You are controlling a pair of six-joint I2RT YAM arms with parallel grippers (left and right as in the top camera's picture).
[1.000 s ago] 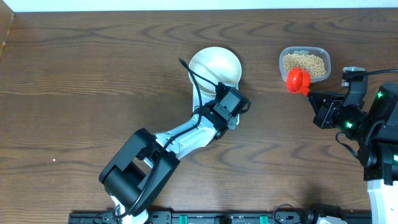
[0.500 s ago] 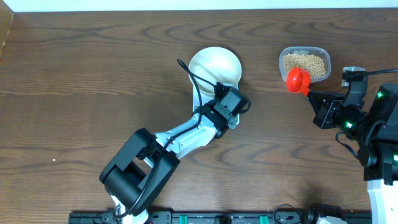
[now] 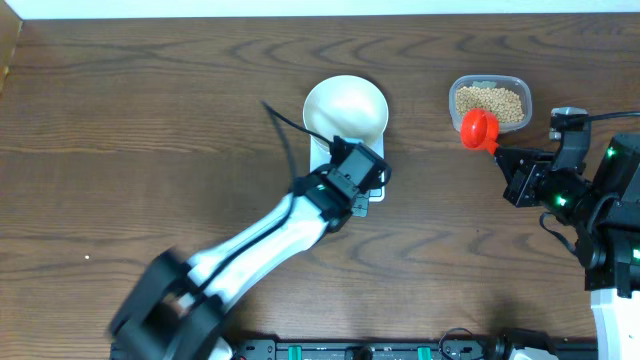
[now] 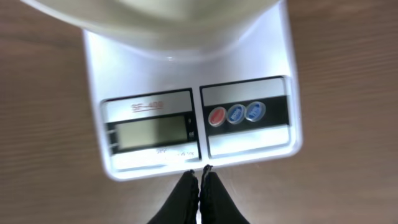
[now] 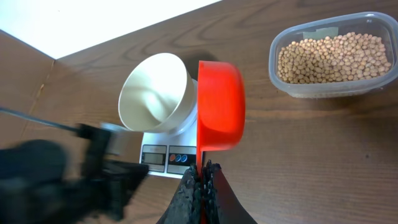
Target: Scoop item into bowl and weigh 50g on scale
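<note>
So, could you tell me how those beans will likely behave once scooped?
The beans are small, round and loose, so they'd probably roll and scatter if spilled. Heaped in the red scoop, some may tumble out when tilted.

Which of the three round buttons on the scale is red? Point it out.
The leftmost button in the left wrist view, nearest the display; the other two are blue.

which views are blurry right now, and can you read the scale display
Overhead: the left arm is smeared toward its base, the rest crisp. Right wrist: that arm is a dark blur at lower left, while the red scoop and beans are sharp. Left wrist: scale slightly soft, its display shows no digits.
</note>
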